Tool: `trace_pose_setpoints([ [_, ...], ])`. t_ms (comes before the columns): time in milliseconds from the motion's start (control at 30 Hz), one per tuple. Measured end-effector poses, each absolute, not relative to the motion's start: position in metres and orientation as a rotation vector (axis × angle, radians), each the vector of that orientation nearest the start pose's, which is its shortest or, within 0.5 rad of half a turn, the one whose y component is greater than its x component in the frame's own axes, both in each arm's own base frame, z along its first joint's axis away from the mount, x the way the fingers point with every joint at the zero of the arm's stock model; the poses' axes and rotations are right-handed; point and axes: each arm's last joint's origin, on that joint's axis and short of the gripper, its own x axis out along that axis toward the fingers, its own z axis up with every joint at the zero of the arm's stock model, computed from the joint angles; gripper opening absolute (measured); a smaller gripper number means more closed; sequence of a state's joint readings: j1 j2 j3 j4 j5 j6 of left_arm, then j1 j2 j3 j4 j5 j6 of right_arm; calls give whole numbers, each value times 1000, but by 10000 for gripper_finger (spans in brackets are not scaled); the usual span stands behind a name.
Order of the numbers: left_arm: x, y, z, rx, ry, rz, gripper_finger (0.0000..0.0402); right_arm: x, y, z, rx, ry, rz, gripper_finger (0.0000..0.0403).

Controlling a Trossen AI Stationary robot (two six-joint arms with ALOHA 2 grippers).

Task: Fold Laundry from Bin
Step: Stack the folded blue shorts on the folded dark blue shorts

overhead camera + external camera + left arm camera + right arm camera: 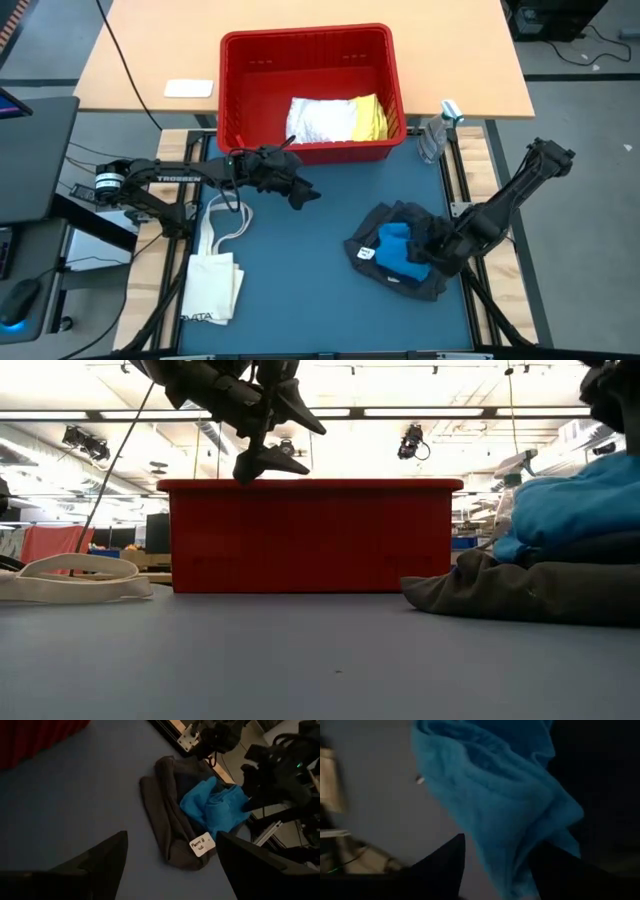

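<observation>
Right gripper [437, 262], lower right, fingers parted astride the blue cloth [398, 252]; lift clear slowly so folds stay stacked.

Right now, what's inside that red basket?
In the red basket lie a white textured cloth and a yellow piece beside it. Anything beneath them is covered and cannot be seen.

One camera looks straight down over the whole worktop [300, 290]. Another sits at worktop level, facing the red bin [310, 535]. The left wrist camera views the bright blue cloth [215, 807] from farther off; the right wrist camera sits seemingly almost against it.
</observation>
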State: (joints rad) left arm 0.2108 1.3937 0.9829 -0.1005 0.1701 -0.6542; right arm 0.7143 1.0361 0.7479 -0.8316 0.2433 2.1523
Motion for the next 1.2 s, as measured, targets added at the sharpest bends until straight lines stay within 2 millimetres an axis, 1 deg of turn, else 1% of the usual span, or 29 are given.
trace_pose_setpoints([
  [67,300,59,273,-747,475,198,307,134,106,241,1452,889,-711,213],
  [233,300,59,273,-766,479,192,307,127,90,258,1516,673,-655,198],
  [333,300,58,274,-789,483,178,307,127,89,263,1523,684,-589,183],
  [467,299,58,273,-803,497,172,307,121,85,265,1530,739,-580,155],
  [567,299,58,273,-809,498,164,307,118,81,267,1534,683,-593,132],
  [700,299,60,273,-812,494,169,307,127,84,275,1527,604,-466,104],
  [800,298,63,273,-815,490,177,307,139,91,274,1484,673,-397,84],
  [900,298,67,273,-816,484,189,307,146,91,260,1421,783,-487,61],
  [1000,296,76,273,-804,472,211,307,155,88,246,1342,834,-591,37],
  [1100,295,84,281,-787,463,208,307,158,75,235,1258,835,-769,11],
  [1200,296,90,296,-749,427,203,307,155,56,223,1175,846,-938,8],
])
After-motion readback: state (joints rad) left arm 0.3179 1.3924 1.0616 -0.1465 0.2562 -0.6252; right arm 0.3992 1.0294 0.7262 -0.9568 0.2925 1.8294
